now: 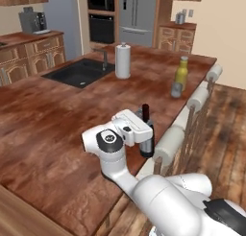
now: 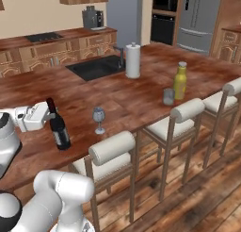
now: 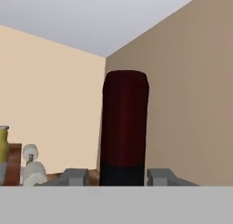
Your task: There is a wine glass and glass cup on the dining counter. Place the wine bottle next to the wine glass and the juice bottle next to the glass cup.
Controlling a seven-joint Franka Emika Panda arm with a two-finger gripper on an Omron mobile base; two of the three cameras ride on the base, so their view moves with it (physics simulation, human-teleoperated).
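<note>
End effector (image 2: 51, 117) grips bottle (image 2: 59, 126) neck, base above surface (image 2: 141, 96). Keep bottle upright; release gently near wine glass (image 2: 98, 119), avoiding contact.

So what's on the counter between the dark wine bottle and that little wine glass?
Nothing: in the right base view, bare wood of the dining counter separates the wine bottle from the wine glass.
</note>
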